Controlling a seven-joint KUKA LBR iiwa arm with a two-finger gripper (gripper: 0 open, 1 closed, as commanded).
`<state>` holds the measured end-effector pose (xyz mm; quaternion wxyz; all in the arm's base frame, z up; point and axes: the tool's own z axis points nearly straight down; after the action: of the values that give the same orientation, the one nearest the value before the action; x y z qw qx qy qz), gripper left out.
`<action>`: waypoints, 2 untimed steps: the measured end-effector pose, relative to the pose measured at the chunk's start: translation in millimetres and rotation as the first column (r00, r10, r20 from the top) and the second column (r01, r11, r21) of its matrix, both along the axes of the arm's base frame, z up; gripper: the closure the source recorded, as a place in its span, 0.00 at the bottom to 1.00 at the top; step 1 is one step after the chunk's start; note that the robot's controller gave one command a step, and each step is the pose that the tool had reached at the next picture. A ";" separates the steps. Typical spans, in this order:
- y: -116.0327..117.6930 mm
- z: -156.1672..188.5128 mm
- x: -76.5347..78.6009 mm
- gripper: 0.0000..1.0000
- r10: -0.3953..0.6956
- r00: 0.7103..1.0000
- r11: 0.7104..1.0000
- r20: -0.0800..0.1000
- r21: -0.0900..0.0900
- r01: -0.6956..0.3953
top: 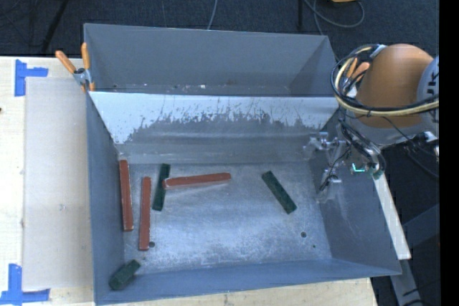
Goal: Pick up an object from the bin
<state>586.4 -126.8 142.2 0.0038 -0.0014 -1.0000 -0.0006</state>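
My gripper [328,181] hangs at the right side of the bin, close to the right wall and above the floor, with nothing visible between its fingers. The nearest thing is a dark green bar [278,191], lying diagonally on the floor a little to the gripper's left. Further left a red-brown stick [198,180] lies nearly level.
At the left of the bin lie two upright red-brown sticks [125,195] [145,213] and a short dark green bar [161,187] between them and the level stick. A dark green block [124,274] sits in the near left corner.
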 end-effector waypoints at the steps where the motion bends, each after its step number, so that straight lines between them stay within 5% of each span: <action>1: 47.1 -73.6 6.9 0.00 -0.186 0.983 0.983 0.002 0.000 0.186; 2: 44.6 -69.3 9.8 1.00 -0.185 0.983 0.983 0.013 -0.003 0.185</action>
<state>596.3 -82.2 72.9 -0.0029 -0.0942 -0.9955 0.0011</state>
